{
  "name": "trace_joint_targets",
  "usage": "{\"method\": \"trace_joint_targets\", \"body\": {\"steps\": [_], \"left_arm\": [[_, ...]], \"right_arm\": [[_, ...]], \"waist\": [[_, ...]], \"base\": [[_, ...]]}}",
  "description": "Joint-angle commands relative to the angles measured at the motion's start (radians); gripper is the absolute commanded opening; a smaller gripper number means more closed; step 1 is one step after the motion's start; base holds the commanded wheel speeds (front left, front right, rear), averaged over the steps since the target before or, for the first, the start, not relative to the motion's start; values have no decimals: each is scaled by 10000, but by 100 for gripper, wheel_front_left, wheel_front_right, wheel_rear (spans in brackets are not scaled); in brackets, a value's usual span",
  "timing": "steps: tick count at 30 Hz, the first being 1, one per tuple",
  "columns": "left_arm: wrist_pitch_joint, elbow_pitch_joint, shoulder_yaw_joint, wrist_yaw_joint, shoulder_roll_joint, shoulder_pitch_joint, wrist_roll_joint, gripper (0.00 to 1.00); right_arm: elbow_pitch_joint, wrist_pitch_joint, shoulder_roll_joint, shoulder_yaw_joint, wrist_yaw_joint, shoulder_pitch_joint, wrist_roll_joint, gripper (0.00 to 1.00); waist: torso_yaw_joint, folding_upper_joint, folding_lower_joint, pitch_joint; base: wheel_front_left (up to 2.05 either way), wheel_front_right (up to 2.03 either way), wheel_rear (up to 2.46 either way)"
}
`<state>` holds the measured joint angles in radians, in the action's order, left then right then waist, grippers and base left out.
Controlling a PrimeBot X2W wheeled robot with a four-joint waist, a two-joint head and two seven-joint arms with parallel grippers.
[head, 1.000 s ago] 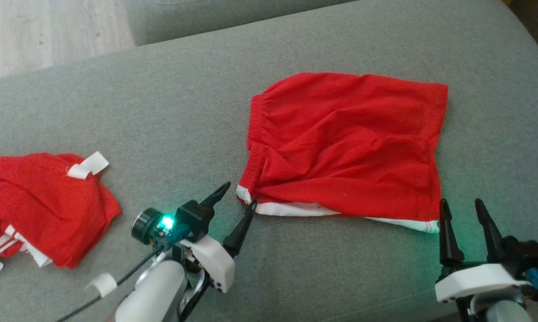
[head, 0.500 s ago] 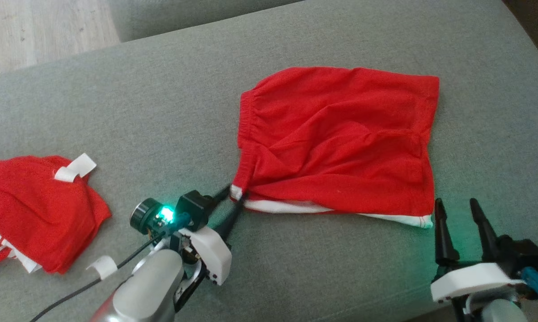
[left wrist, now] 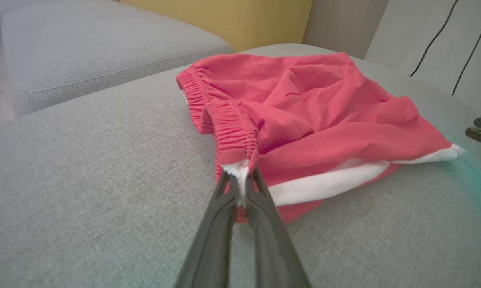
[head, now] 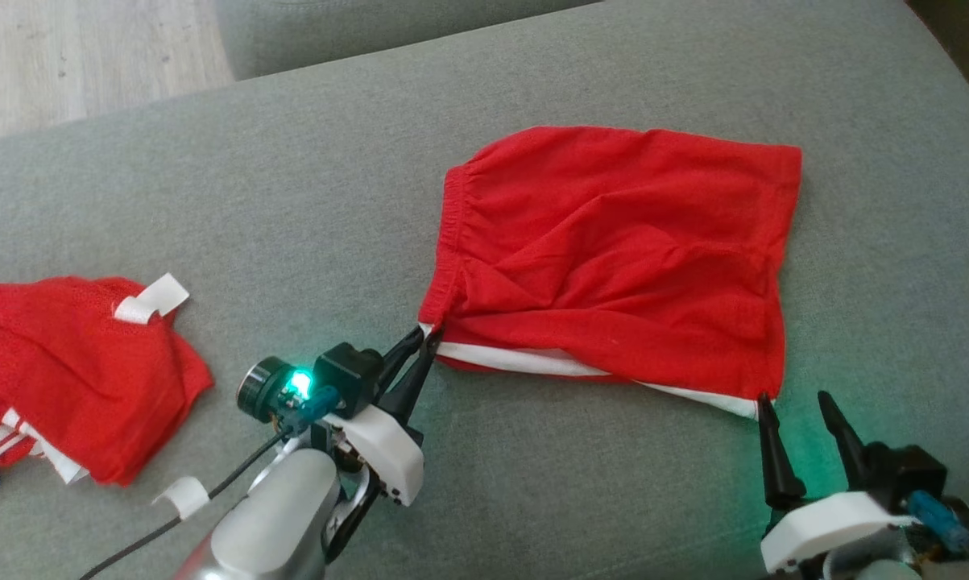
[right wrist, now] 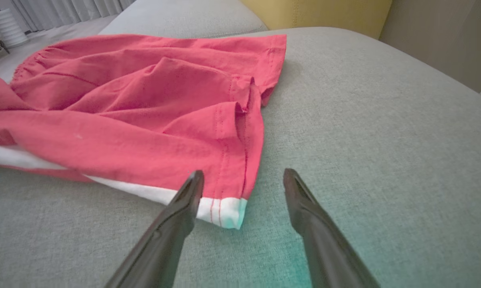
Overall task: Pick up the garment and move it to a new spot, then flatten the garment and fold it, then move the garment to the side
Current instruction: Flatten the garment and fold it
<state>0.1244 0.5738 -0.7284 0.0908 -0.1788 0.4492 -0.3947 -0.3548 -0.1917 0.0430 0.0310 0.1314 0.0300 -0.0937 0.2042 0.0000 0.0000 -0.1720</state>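
Grey woven sofa cushion (head: pixel 210 201) carries the red cotton shorts (head: pixel 613 258), which lie spread but wrinkled near its middle. Your left gripper (head: pixel 425 334) is pinched tight on the waistband corner. Your right gripper (head: pixel 793 400) stands wide apart just at the white hem corner and grips nothing. I judge you are in the flattening step; the fold and the move aside are not yet done. Another red garment with white stripes (head: pixel 73 362) lies well apart at your left, and its white tag (head: pixel 152 298) shows no readable writing.
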Motion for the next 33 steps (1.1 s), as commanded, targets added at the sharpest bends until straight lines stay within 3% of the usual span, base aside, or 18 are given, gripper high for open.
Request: {"method": "trace_joint_targets", "body": {"steps": [1,14,33], "left_arm": [[113,-330,404,-62,-112,242,-66,0],[179,-789,170,-468,-228,3,108,0],[49,-1000,-75,-477,-274,127,27,0]], "right_arm": [[214,2,72,-226,-7,-66,120,100],[-166,42,72,-708,-7,-347,888,100],[-818,621,72,-568,-7,-701,805,100]], "waist": [[-20,0,0,-1],[-67,0,0,-124],[-150,0,0,-251]], "base": [[0,0,0],[0,0,0],[0,0,0]]}}
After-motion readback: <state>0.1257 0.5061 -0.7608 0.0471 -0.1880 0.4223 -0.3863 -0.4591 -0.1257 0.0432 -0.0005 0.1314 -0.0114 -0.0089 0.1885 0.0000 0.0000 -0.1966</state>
